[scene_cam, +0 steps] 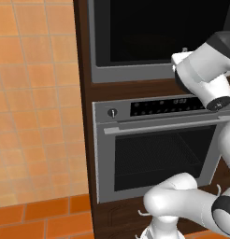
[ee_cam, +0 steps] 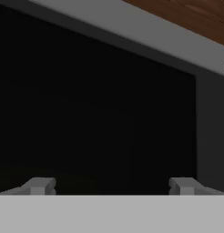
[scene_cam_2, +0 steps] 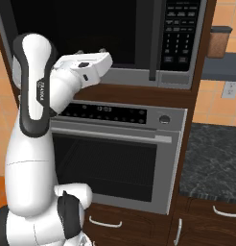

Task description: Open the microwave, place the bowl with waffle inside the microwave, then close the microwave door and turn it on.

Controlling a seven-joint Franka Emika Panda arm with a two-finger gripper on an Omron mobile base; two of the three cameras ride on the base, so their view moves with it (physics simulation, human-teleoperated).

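Left base view: orange wall tiles (scene_cam: 35,93) fill the left side, then a dark wood cabinet column (scene_cam: 84,116) holds the appliances. At its top is the microwave (scene_cam: 135,72), its grey frame around the microwave door (scene_cam: 159,30), a plain black glass panel that lies flush and shut. Below it sits the grey oven (scene_cam: 154,154) with a round knob (scene_cam: 112,112), a display strip and a mesh window. The white arm rises at the right, its wrist crossing in front of the oven's control strip and the microwave's lower right corner. In the right base view the arm stands at the left, bent forward, with the gripper (scene_cam_2: 89,51) raised against the lower edge of the black glass, hiding part of it; the dark handle bar (scene_cam_2: 152,43) runs upright along the door's right edge, well to the right of the gripper. Next to it is the keypad panel (scene_cam_2: 180,33), then a brown jar (scene_cam_2: 218,42) on a shelf, a wall socket (scene_cam_2: 230,89) and a dark stone counter (scene_cam_2: 211,158). In the hand view the two fingertips (ee_cam: 38,185) stand spread wide apart with nothing between them, facing the black glass close up, with grey frame and wood along the top.
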